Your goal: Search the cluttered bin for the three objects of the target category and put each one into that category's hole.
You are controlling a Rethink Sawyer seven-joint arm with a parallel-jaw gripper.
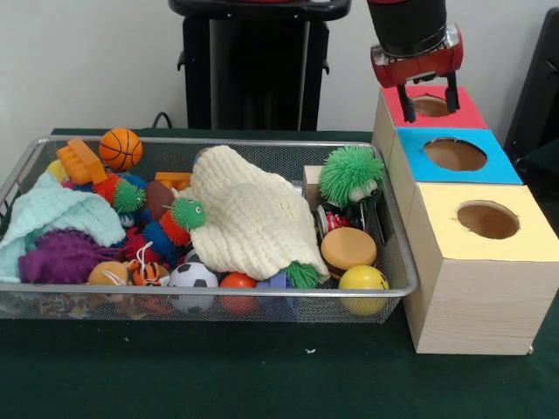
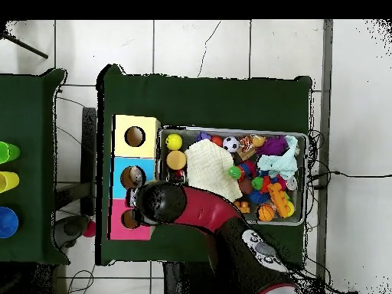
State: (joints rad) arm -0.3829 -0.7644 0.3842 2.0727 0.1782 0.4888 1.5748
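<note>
Front view: red-topped hole (image 1: pixel 431 106) round; wooden box.

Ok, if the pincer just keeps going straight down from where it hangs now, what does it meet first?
Most likely the box tops, near the border of the red and blue boxes. The open pincer hangs roughly above that border with nothing visible between. Depth is unclear from the front, so it may touch either box first.
</note>
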